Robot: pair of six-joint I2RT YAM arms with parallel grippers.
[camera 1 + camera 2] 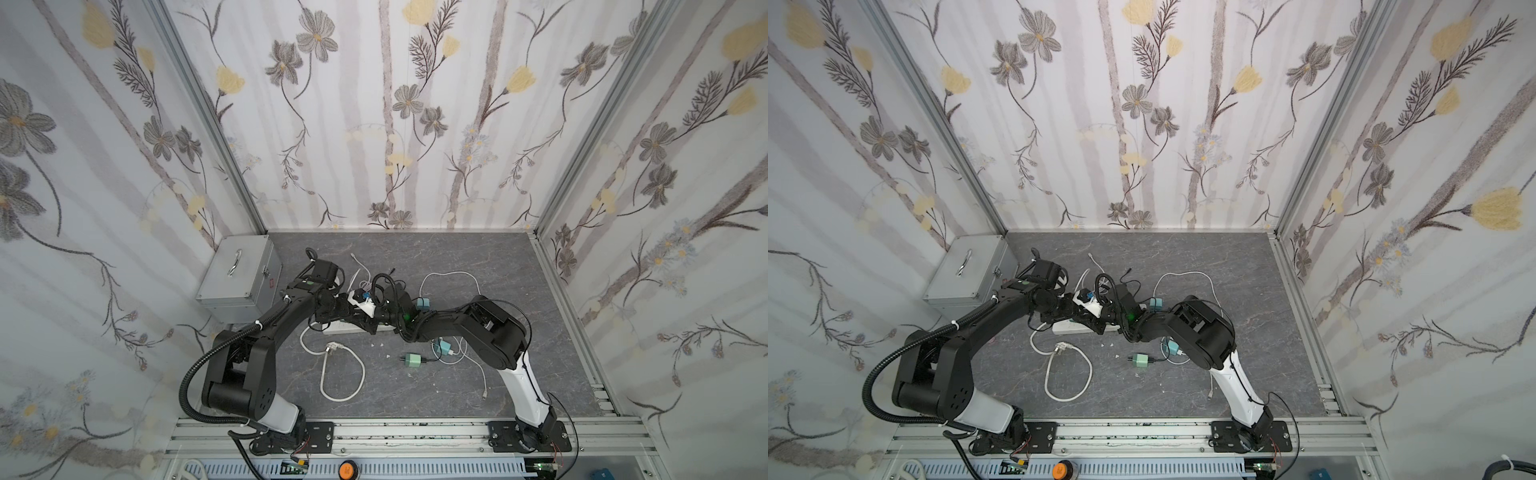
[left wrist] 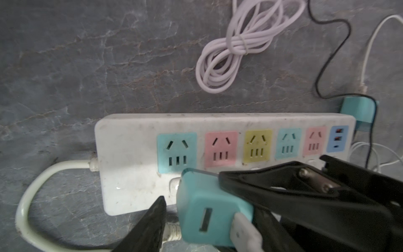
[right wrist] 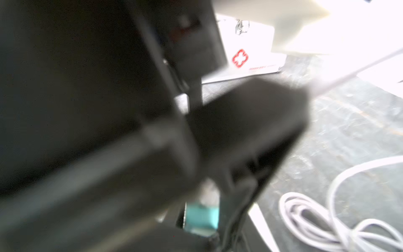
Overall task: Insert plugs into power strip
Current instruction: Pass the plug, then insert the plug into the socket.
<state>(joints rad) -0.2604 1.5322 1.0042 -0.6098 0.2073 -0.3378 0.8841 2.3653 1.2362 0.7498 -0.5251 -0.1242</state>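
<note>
The white power strip [image 2: 130, 157] lies flat with its pastel sockets all bare; in both top views the arms cover most of the power strip [image 1: 345, 329] [image 1: 1068, 328]. A teal plug [image 2: 209, 209] with a white cable end hangs over the strip's near edge, below the first teal socket. My left gripper [image 2: 207, 207] straddles it, open, with a small gap at one finger [image 2: 157, 218]. A finger [image 2: 250, 183] of my right gripper [image 1: 376, 322] lies against the plug's upper side. The right wrist view is blurred; the plug [image 3: 201, 218] shows between dark shapes.
Three more plugs lie on the grey table: teal [image 1: 423, 303], pale teal [image 1: 444, 347] and mint green [image 1: 412, 359]. The thick cord's three-prong plug [image 1: 332, 347] and loop lie in front. A coiled white cable [image 2: 239, 48] sits beyond the strip. A grey metal box [image 1: 237, 274] stands at the back left.
</note>
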